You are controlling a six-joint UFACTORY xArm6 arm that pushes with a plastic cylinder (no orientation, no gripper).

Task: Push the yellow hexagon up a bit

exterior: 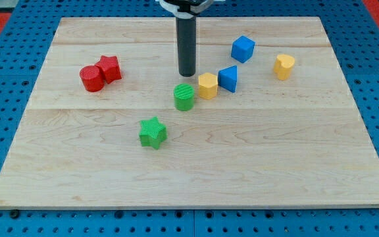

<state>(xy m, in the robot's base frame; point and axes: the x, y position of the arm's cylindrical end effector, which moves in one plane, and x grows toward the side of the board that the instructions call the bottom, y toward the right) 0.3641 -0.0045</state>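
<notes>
The yellow hexagon (207, 85) sits on the wooden board near the middle, a little right of centre. It touches the blue triangle block (228, 78) on its right. The green cylinder (184, 97) stands just to its lower left. My tip (187, 74) rests on the board just up and left of the yellow hexagon, above the green cylinder, a small gap from both. The dark rod rises straight to the view's top.
A blue cube (243, 49) lies toward the upper right, and a yellow heart-like block (283, 66) farther right. A red cylinder (91, 78) and red star (110, 68) touch at the left. A green star (152, 132) lies below centre. The board's edge (189, 208) borders blue pegboard.
</notes>
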